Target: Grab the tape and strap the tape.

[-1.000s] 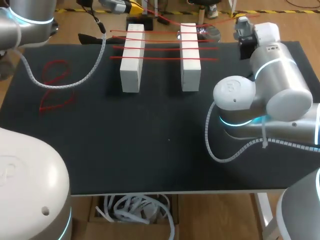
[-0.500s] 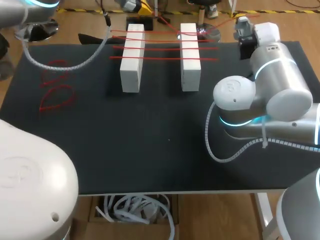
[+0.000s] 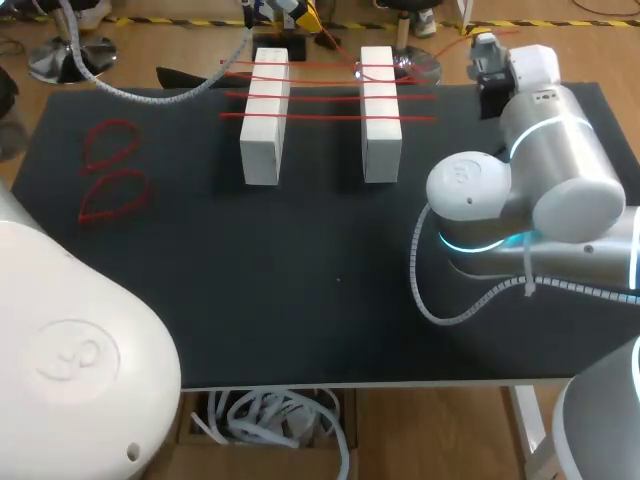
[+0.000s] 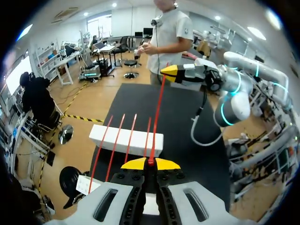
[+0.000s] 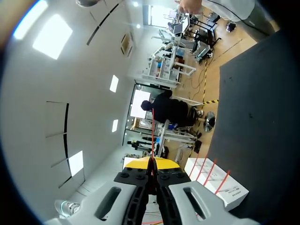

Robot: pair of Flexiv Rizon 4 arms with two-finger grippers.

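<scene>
The red tape [image 4: 157, 112] is hanging slack in the air between the two grippers, above the near part of the white blocks [image 3: 264, 115]. Its long axis runs crosswise to the blocks, roughly parallel to the strapped strands [image 3: 320, 95] already lying across both of them.

The left gripper [image 4: 150, 163] is clenched on one end of the tape, its yellow tips pressed together with the strand coming out between them. It hangs above the near part of the left block. The right gripper [image 5: 151, 162] is likewise pinched tight on the other end, off to the far right of the right block.

Each arm holds one end, so neither is nearer. What matters is that the tape lies toward the near end of the blocks and above them. I judge the coming move must bring both ends down together, keeping the line square across the blocks, so it seats beside the other strands.

Spare red loops [image 3: 112, 175] lie on the black table [image 3: 300, 280], well to the left of the blocks.
</scene>
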